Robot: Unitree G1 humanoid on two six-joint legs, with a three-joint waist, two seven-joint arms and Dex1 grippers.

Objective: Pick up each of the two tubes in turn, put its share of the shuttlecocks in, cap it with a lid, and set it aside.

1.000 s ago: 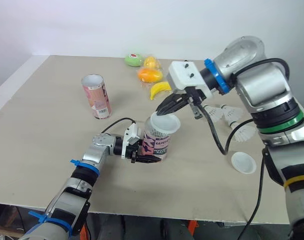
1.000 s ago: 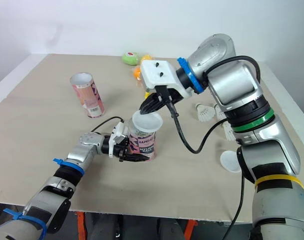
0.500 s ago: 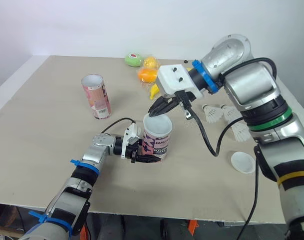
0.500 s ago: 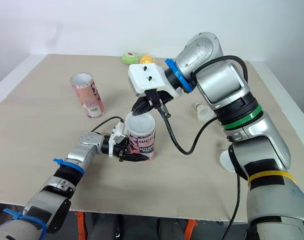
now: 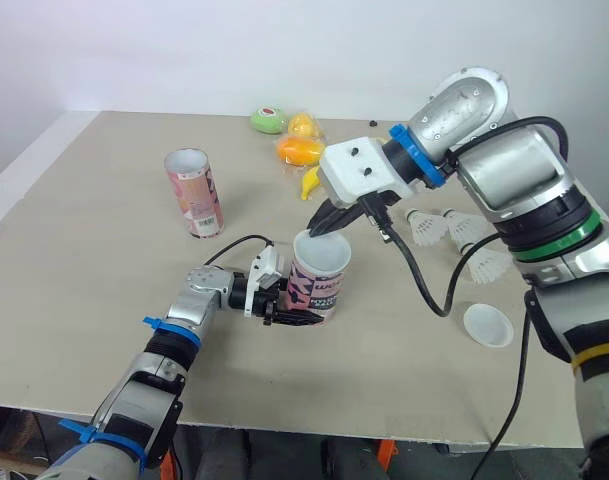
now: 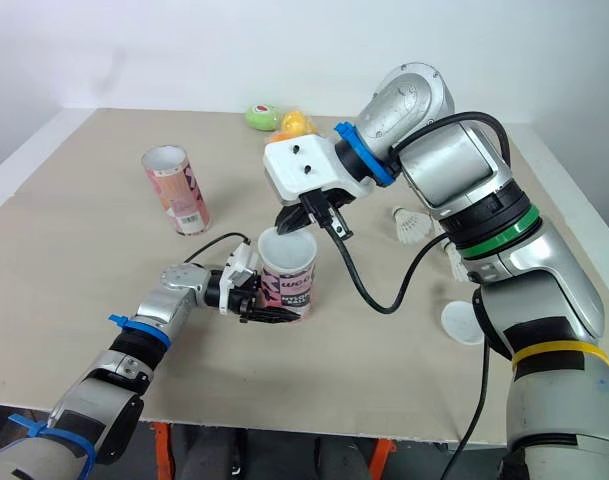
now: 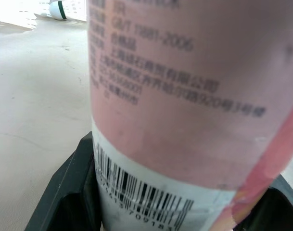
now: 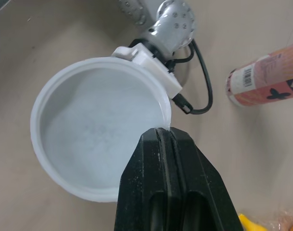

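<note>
A pink tube (image 5: 319,288) stands upright near the table's middle, and my left gripper (image 5: 296,310) is shut around its lower part. In the left wrist view the tube's label (image 7: 184,96) sits between the black fingers (image 7: 69,192). A white lid (image 5: 322,252) lies across the tube's mouth, slightly tilted. My right gripper (image 5: 329,222) is shut on the lid's far rim; the right wrist view shows the lid (image 8: 98,139) pinched at the fingertips (image 8: 160,139). A second pink tube (image 5: 194,192) stands open at the back left. Three shuttlecocks (image 5: 424,228) lie on the right. A second lid (image 5: 487,325) lies near the right front.
Toy fruit (image 5: 299,150), a yellow banana (image 5: 311,182) and a green piece (image 5: 268,121) sit at the back of the table (image 5: 84,260). The right arm's black cable (image 5: 419,285) hangs low between the tube and the loose lid.
The right gripper has carried the lid from a tilted hover above the tube down onto its mouth. The left gripper and its tube have stayed in place.
</note>
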